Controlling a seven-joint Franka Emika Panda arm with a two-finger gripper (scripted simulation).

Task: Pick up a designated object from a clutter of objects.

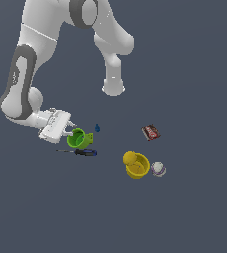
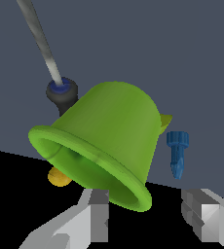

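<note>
The lime-green cup (image 1: 79, 139), smooth, tapered, with a flared rim, lies tipped on its side left of centre in the exterior view. The pincer (image 1: 71, 129) is spread open at its rim. A blue-handled screwdriver (image 1: 81, 152) lies just below. A yellow cup (image 1: 137, 166) sits lower right, touching a white ball (image 1: 158, 169).

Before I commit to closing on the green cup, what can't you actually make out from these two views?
- Grip: in the wrist view one finger's tip hides part of the green cup's rim; contact with the gripper is unclear.
- Exterior view: the fingers are too small to judge.
- Screwdriver: wrist view, shaft cut off by the frame edge, handle behind the cup.
- Small blue piece: too small to identify.
</note>
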